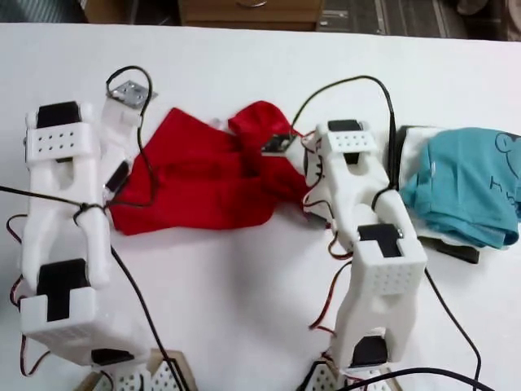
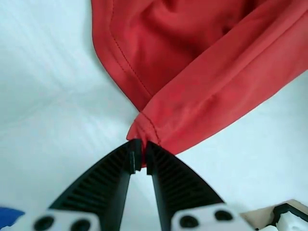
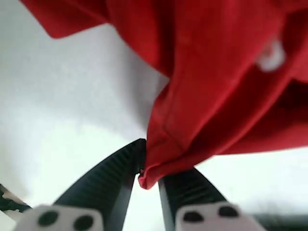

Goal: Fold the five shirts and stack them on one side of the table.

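Gripping the red shirt [image 1: 203, 183], which lies on the table [image 1: 244, 285] between the arms, my left claw [image 2: 139, 161] and right claw [image 3: 150, 175] each clamp a hem corner. I'd lift both evenly, keeping the cloth taut, so the fold lands square.

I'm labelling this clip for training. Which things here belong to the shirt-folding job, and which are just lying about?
Job: red shirt, pinched by left gripper and right gripper; teal shirt atop the side pile.
Lying about: wooden cabinet beyond the table; loose cables.
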